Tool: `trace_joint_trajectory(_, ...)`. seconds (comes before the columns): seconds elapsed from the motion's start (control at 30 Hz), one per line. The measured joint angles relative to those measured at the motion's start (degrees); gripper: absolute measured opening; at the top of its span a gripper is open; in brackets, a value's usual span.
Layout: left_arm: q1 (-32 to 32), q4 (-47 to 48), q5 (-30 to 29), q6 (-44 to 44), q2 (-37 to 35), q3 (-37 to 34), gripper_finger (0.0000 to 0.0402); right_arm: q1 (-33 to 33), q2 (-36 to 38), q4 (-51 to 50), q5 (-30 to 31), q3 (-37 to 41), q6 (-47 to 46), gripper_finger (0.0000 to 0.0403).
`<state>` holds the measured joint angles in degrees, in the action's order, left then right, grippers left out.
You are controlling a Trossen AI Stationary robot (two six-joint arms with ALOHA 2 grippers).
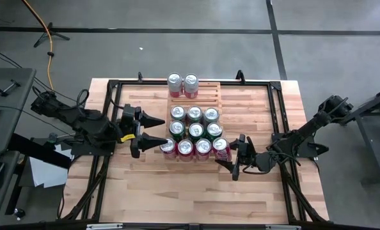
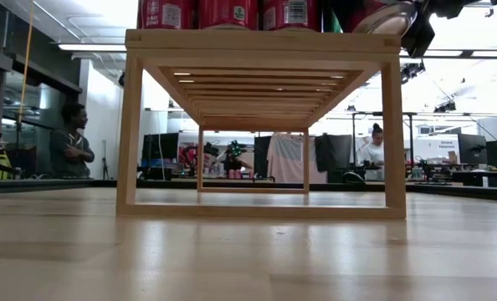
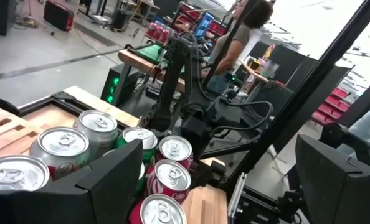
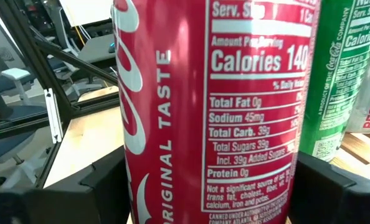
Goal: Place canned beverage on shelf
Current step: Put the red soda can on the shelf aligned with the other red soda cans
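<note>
The pale-wood slatted shelf (image 1: 206, 92) (image 2: 261, 42) stands mid-table and carries rows of cans. A red canned beverage (image 1: 221, 148) (image 4: 210, 112) is at the right end of the nearest row, with my right gripper (image 1: 230, 155) shut on it. In the low view its silver bottom (image 2: 384, 17) shows tilted just over the shelf's near right corner. I cannot tell whether it touches the shelf. My left gripper (image 1: 153, 131) (image 3: 225, 186) stands open and level at the shelf's left side, over the row's left end, holding nothing. My right gripper pinches the red can's side wall (image 4: 132, 186) between its two fingers, one on each side of the can, below the can's middle. The fingers (image 4: 101, 186) come level from the table's right side. The can stands a little tilted in the hold.
Two silver-topped cans (image 1: 182, 84) stand on the shelf's far tier. Green and silver cans (image 1: 194, 131) fill the middle tiers, and red ones (image 1: 185, 148) the near row. A green can (image 4: 337, 74) stands right beside the held one. Bare tabletop (image 1: 196, 191) lies nearer. People (image 2: 69, 142) are in the room beyond.
</note>
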<state>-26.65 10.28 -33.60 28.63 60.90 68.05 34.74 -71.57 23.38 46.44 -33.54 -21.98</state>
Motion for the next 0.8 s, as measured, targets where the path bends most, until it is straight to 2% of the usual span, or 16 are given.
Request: trace_joint_trajectory(0.8, 0.00, 1.05, -0.77, 0.74, 0.00, -0.02, 0.0321, 0.00, -0.05, 0.04, 0.07, -0.08, 1.49, 0.0312)
